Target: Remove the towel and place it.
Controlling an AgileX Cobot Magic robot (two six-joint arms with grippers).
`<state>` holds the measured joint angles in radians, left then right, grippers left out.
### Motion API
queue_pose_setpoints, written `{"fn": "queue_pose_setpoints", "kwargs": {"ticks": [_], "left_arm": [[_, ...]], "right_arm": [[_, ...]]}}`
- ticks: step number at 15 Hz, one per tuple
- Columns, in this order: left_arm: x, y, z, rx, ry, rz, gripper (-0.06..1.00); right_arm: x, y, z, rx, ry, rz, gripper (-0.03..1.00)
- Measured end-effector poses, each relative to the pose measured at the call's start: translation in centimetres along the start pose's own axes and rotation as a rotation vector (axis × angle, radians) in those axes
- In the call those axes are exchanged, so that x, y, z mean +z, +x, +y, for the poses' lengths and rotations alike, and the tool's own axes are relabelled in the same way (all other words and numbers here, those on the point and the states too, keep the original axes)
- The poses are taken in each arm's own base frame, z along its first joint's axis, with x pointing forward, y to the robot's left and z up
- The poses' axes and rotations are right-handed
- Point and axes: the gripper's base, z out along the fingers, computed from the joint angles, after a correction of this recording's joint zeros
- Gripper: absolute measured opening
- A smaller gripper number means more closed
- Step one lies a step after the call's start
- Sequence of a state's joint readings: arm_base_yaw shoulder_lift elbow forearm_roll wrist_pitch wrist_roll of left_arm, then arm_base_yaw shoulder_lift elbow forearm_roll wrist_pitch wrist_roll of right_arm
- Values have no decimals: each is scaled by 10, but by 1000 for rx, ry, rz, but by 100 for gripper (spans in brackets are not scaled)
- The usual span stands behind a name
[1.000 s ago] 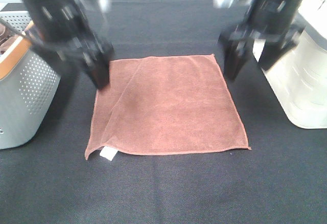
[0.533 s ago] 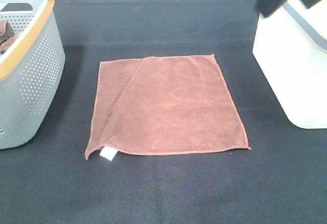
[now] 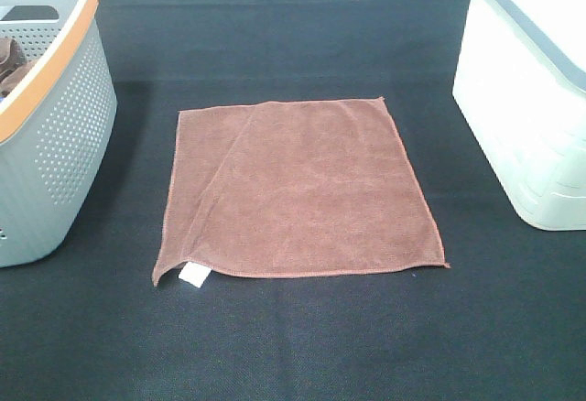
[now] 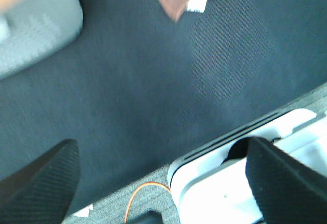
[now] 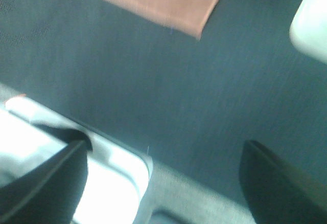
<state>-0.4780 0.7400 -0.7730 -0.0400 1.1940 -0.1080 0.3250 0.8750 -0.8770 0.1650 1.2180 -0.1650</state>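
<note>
**Towel flat on the mat, both arms clear**

I saw the towel [image 3: 298,189] spread flat on the black mat [image 3: 293,346], between the grey basket [image 3: 50,135] and the white bin [image 3: 526,99], its white tag [image 3: 193,275] at the near corner. The left gripper [image 4: 158,183] and the right gripper [image 5: 163,183] each had their fingers wide apart, holding nothing. My worry was the diagonal crease: a pinch there might gather a double layer and drag the cloth crooked.
</note>
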Motion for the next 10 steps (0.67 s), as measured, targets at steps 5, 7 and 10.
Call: {"fn": "queue_pose_setpoints", "kwargs": {"ticks": [5,7,10], "left_arm": [[10,64,8,22,17,-79,83],[-1,79,8,90,37,-225,83],[-8,88,6,161,63,-306,83]], "right_arm": [[20,69,-1,-22,76,-12,77],[21,90,-1,-39,118,-144,77],[22,101,0,-48,136,-257,77]]}}
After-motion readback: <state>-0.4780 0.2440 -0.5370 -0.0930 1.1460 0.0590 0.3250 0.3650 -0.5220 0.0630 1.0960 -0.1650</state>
